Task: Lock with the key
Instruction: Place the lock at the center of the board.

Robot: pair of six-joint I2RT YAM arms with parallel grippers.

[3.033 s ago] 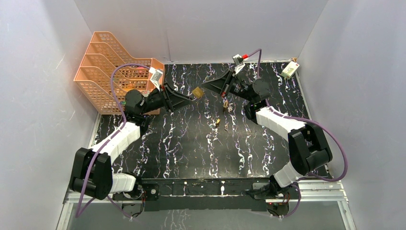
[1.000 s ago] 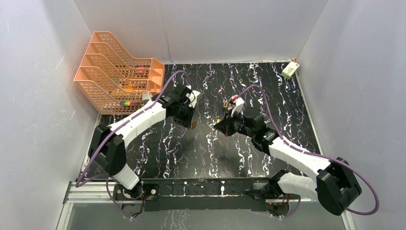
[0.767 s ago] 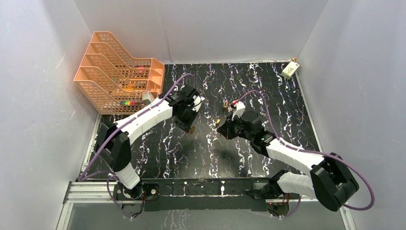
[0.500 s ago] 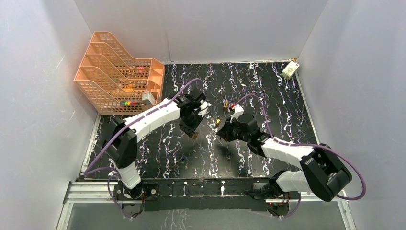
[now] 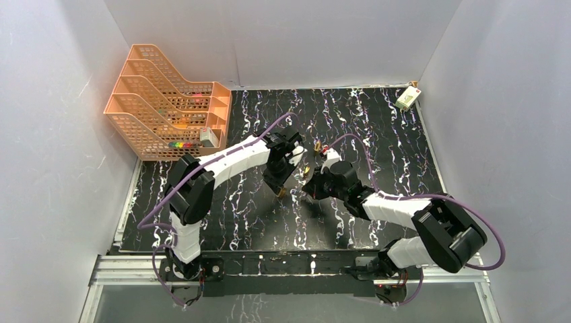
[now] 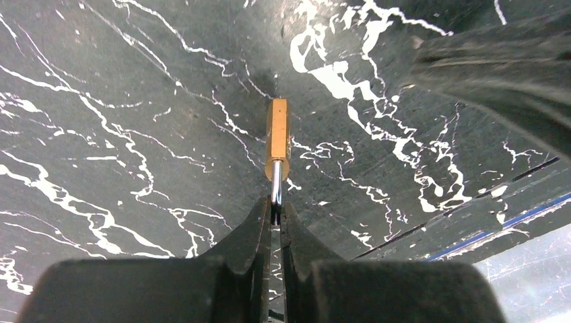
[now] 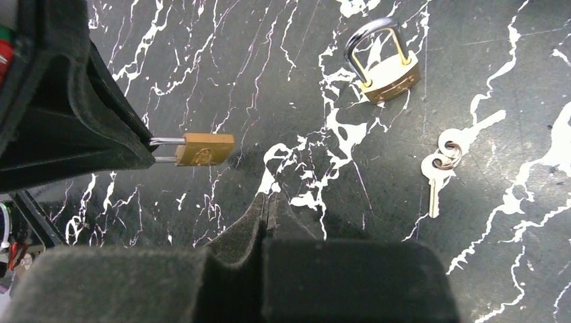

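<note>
Padlock [image 6: 277, 131] hangs by its shackle in the clamped left claw [image 6: 275, 207] — right claw [image 7: 267, 203] pinched together.

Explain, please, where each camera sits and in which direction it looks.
Top external: above and behind the bases, looking down on the table; the left arm and right arm show.
Left wrist: on the left arm, looking past the left gripper at the held padlock.
Right wrist: on the right arm, looking down at a loose padlock and keys; the right gripper shows.
Shared: both wrist views show the held padlock.
</note>
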